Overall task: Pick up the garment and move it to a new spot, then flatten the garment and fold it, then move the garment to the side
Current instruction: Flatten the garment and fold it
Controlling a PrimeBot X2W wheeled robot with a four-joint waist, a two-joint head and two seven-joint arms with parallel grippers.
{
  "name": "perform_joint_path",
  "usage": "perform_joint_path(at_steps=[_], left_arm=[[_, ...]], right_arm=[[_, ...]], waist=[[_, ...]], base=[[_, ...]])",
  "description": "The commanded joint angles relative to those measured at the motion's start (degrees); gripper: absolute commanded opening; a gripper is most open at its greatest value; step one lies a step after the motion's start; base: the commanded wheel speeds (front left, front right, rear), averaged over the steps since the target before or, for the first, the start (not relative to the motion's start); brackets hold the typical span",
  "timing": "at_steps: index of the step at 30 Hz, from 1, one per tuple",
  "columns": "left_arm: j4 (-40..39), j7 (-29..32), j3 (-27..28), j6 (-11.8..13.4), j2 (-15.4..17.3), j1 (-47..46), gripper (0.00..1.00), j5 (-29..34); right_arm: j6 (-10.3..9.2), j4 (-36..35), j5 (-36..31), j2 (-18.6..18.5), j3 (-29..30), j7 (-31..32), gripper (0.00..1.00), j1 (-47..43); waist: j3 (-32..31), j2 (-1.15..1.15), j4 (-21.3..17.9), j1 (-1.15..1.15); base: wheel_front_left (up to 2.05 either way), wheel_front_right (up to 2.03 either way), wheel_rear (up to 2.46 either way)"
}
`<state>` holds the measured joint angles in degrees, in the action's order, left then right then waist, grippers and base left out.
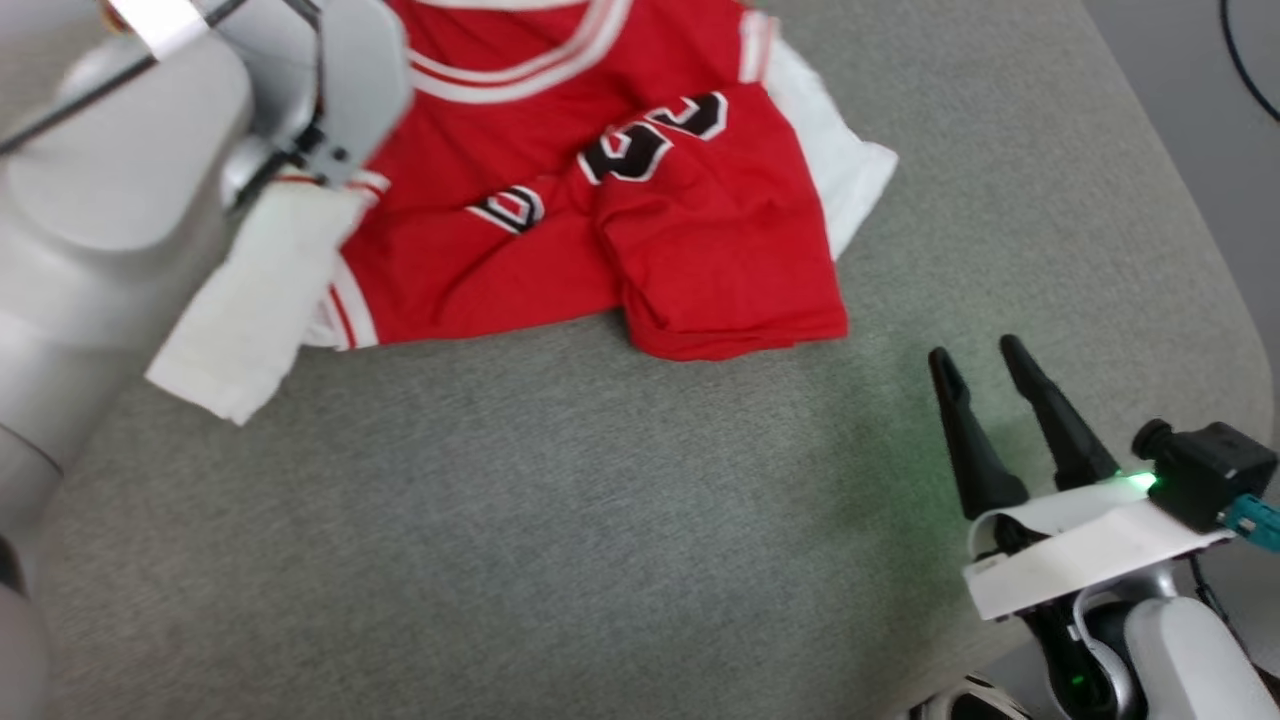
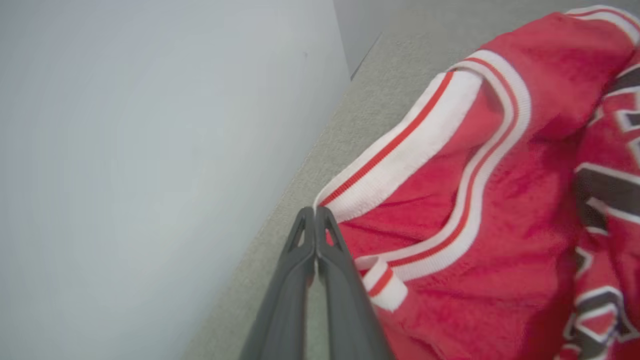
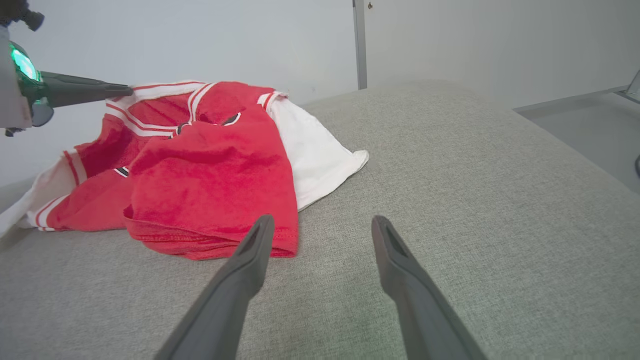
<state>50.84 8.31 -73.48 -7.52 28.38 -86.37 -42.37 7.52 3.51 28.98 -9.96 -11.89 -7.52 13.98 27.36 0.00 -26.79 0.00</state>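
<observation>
The garment (image 1: 640, 200) is a red jersey with white striped trim and black-and-white letters, lying crumpled at the far side of the grey cushion (image 1: 560, 520). In the left wrist view my left gripper (image 2: 315, 214) is shut, its fingertips pinching the white-and-red trim at the garment's (image 2: 465, 210) edge. From the right wrist view, that left gripper (image 3: 127, 90) holds the garment's (image 3: 210, 170) far left edge slightly raised. My right gripper (image 1: 980, 360) stands open over bare cushion, to the right of the garment's hem and apart from it, with nothing between its fingers (image 3: 260, 240).
My pale left forearm (image 1: 110, 210) covers the garment's left part in the head view. The cushion's rounded edge (image 1: 1235, 330) runs down the right, with floor and a black cable (image 1: 1245, 60) beyond. A pale wall (image 2: 150, 150) rises close behind the cushion.
</observation>
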Motion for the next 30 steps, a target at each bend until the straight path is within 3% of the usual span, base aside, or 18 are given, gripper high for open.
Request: perform_joint_path(at_steps=[1,2,3,4,5,6,8,9,22,30], left_arm=[[1.68,-0.51,0.08,0.1,0.33,-0.88,0.0,0.83],[3.29,-0.47,0.05,0.1,0.29,-0.96,0.0,1.72],[4.52,-0.53,0.06,0.1,0.27,-1.05,0.12,3.24],[5.84,-1.05,0.08,0.11,0.2,-1.22,0.35,4.24],[7.04,-1.44,0.07,0.11,-0.04,-1.17,0.45,4.8],[8.03,-1.9,0.07,0.11,-0.35,-1.08,0.48,5.0],[10.03,-3.52,0.07,0.11,-0.75,-1.12,0.89,4.96],[10.72,-3.99,0.08,0.11,-0.91,-0.73,1.0,4.83],[13.08,-12.57,1.15,0.1,-3.4,2.2,1.0,-2.51],[11.8,-21.39,5.37,0.1,-4.84,10.8,1.0,-10.58]], right_arm=[[-0.06,0.32,0.61,0.46,-0.69,-0.61,1.0,1.27],[-0.06,0.65,0.61,0.61,-1.04,-0.81,1.0,1.34],[-0.06,0.94,0.69,0.7,-1.43,-1.1,1.0,1.52],[-0.06,1.22,0.8,0.71,-1.68,-1.33,1.0,1.77],[-0.06,1.42,0.9,0.74,-1.92,-1.58,1.0,2.0],[-0.06,1.62,1.01,0.76,-2.07,-1.73,1.0,2.15],[-0.06,2.1,1.08,0.63,-2.12,-2.06,1.0,2.02],[-0.06,2.27,1.05,0.48,-2.07,-2.1,1.0,2.02],[-0.06,1.1,-0.32,-2.33,0.0,0.29,1.0,1.74],[-0.06,-1.03,-1.64,-5.21,2.76,3.46,1.0,-0.48]], waist=[[1.46,0.0,-1.57,0.0],[1.69,0.0,-1.91,0.0],[1.92,0.0,-2.23,0.0],[2.03,0.0,-2.42,0.0],[2.1,0.0,-2.55,0.0],[2.16,0.0,-2.62,0.0],[2.0,0.0,-2.48,0.0],[1.82,0.0,-2.26,0.0],[-2.85,0.0,5.13,0.0],[-8.3,0.0,12.01,0.0]], base=[[0.0,0.0,0.0],[0.0,0.0,0.0],[0.0,0.0,0.0],[0.0,0.0,0.0],[0.0,0.0,0.0],[0.0,0.0,0.0],[0.0,0.0,0.0],[0.0,0.0,0.0],[0.0,0.0,0.0],[0.0,0.0,0.0]])
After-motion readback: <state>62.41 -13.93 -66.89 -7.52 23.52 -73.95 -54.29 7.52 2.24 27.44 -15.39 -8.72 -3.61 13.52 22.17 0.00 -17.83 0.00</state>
